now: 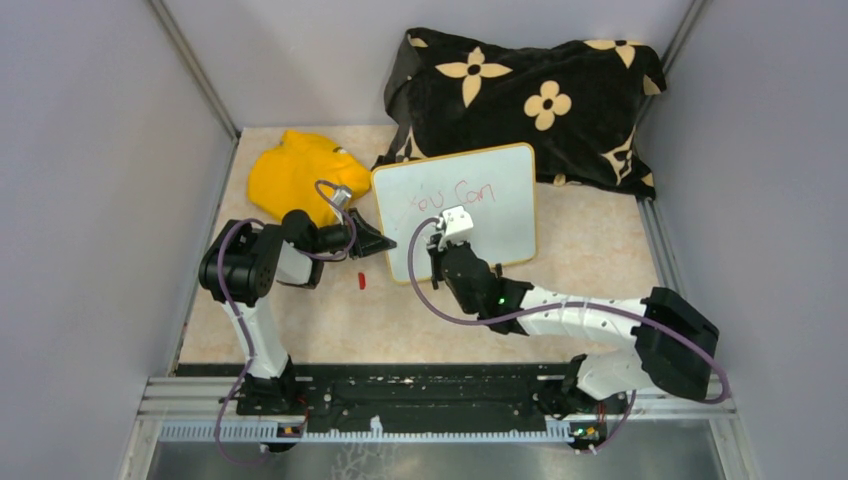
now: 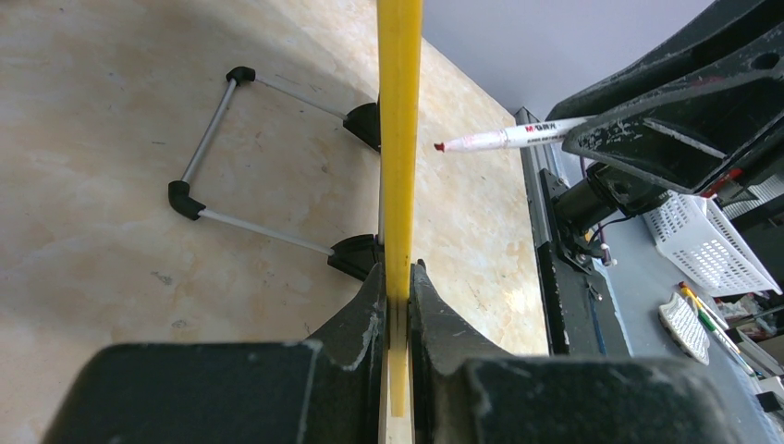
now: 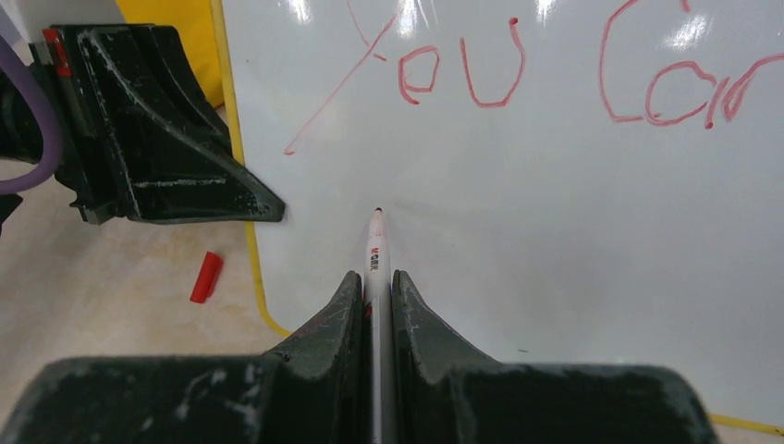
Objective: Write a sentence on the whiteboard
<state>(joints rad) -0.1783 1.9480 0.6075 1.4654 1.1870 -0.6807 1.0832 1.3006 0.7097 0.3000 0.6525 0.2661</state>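
Right jaws, clamped on the marker (image 3: pixel 375 254), are aiming its tip just below the unfinished sentence (image 1: pixel 447 197) on the whiteboard (image 1: pixel 505 235), whose left rim left jaws are pinching; pressing hard risks twisting it loose.

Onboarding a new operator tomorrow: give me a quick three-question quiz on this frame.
1. True or false: the left gripper clamps the whiteboard's edge.
2. The right gripper holds: A eraser, B marker, C ruler?
3. Fill in: the sentence so far reads "You ___".
Key: 1 true; 2 B; 3 Can.
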